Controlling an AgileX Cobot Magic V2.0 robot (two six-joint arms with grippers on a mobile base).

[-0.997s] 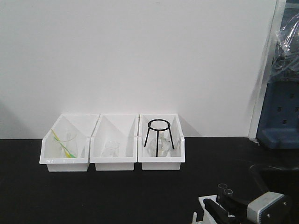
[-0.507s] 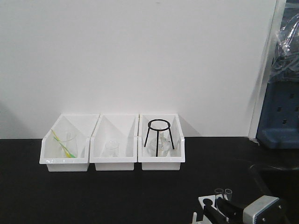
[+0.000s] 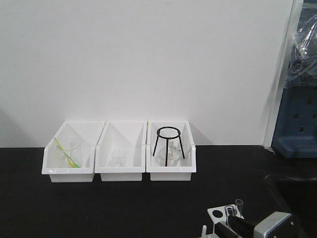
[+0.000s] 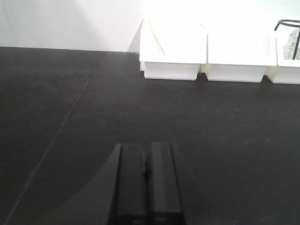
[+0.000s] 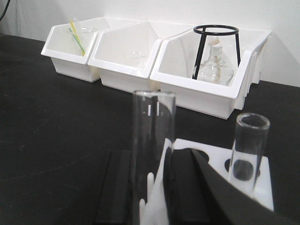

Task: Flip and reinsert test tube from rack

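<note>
Over the last second my right gripper (image 5: 151,187) has sunk toward the desk (image 3: 99,208), and one test tube (image 5: 152,140) now sits upright between its jaws, which look clamped on it, just in front of the rack (image 5: 255,192). I judge it reinserted or nearly so; my left gripper (image 4: 146,187) idles, jaws together.

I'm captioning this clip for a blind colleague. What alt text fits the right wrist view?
A clear test tube stands upright, open end up, between the right gripper's black fingers, in front of a white rack holding a second tube. Behind, on the black table, sit three white bins, the rightmost holding a black ring stand over a glass flask.
</note>
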